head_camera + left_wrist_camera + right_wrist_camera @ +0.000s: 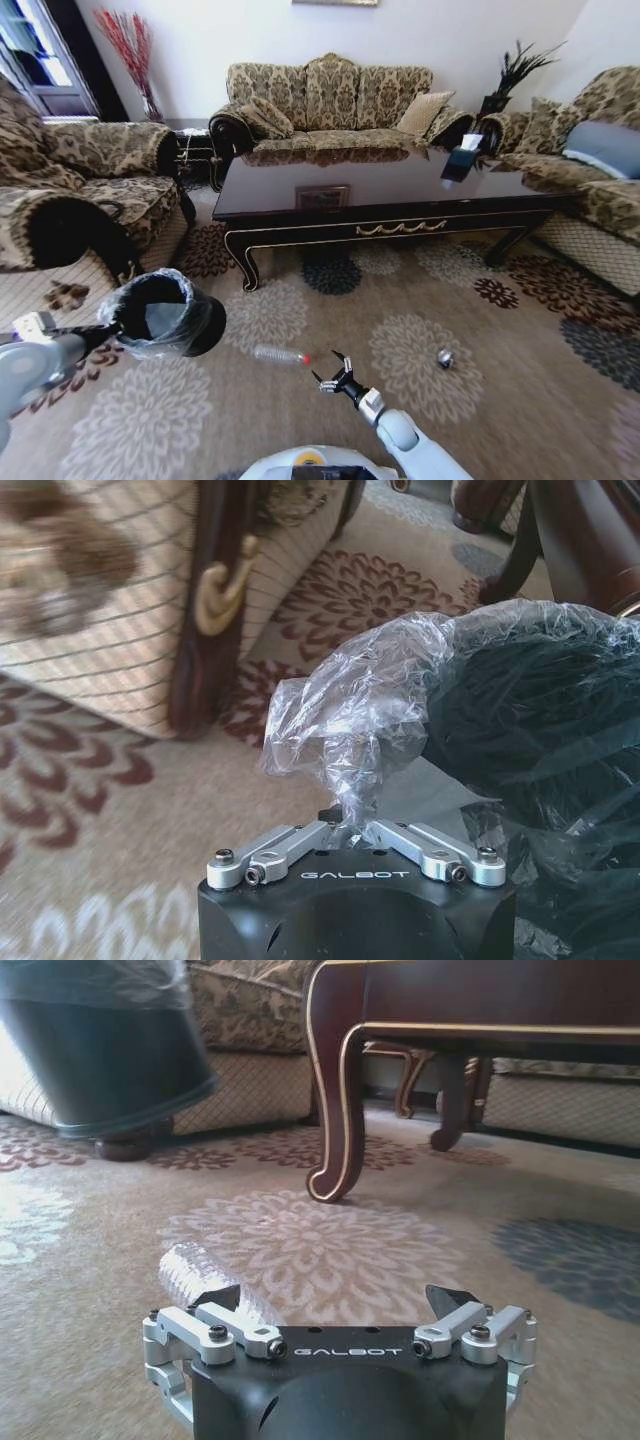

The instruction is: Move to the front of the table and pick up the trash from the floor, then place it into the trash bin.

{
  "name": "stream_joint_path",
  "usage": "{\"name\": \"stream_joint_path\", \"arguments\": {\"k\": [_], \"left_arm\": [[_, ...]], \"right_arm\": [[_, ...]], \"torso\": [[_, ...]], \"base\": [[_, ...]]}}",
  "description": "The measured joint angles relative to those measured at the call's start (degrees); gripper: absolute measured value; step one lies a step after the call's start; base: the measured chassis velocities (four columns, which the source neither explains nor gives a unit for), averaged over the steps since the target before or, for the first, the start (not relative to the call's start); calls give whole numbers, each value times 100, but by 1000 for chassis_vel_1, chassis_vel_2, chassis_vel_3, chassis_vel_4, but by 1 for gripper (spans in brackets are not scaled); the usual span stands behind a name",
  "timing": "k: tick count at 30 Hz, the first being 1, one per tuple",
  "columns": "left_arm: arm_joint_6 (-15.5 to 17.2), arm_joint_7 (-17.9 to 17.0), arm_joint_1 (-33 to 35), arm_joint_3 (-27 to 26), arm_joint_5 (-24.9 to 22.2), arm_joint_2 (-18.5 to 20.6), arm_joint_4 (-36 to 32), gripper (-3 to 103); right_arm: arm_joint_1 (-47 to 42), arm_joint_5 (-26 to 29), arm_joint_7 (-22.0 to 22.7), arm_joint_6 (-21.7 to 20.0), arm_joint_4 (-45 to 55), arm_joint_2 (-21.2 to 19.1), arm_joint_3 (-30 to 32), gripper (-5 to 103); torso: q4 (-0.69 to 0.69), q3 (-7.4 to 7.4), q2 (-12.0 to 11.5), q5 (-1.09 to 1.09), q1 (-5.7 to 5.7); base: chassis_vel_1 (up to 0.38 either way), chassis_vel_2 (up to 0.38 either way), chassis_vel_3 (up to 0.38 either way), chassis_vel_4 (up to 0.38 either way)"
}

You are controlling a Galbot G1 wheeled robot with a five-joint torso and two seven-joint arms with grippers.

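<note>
My left gripper (103, 336) is shut on the bag-lined rim of the black trash bin (160, 315) and holds it above the floor (520, 400) at the left. In the left wrist view the left gripper (350, 825) pinches the crinkled liner of the bin (540, 740). A clear bottle (280, 355) with a red cap lies on the carpet, with my open right gripper (335, 378) just beside its cap end. Seen from the right wrist, the bottle (200, 1270) lies by one fingertip of the right gripper (335, 1300), outside the jaws. A crumpled wad (445, 358) lies farther right. The table (400, 200) stands ahead.
Patterned sofas stand at the left (90, 190), at the back (330, 100) and at the right (600, 160). A dark tissue box (462, 160) sits on the table. A curved table leg (340, 1110) rises beyond the bottle. Open carpet lies around the right gripper.
</note>
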Motion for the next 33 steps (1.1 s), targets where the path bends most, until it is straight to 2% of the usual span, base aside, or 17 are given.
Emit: {"name": "stream_joint_path", "arguments": {"k": [6, 12, 17, 23, 33], "left_arm": [[0, -77, -91, 268, 129, -86, -127, 0], [0, -139, -94, 385, 189, -154, -255, 0], [0, -183, -60, 427, 198, -173, -362, 0], [0, -185, -10, 430, 201, -237, -394, 0], [0, -148, -37, 417, 176, -208, -314, 0]], "right_arm": [[358, -364, -118, -14, -349, 32, -488, 100], [879, -463, -144, -48, -828, 70, -1079, 100], [1522, -447, -209, 1, -1613, 259, -1620, 100], [1958, -289, -301, 60, -2203, 502, -1718, 100], [2332, -355, -490, 162, -2741, 559, -2153, 100]], "torso": [[1, -2, 0, 2, 0], [2, -4, 0, 2, -1], [2, -1, -1, 1, 0], [3, -2, 0, 2, 0], [1, -2, -1, 1, 0]], "base": [[-67, 111, 46, -97], [21, -60, -18, 33], [0, 0, 0, 0], [0, 0, 0, 0], [0, 0, 0, 0]]}}
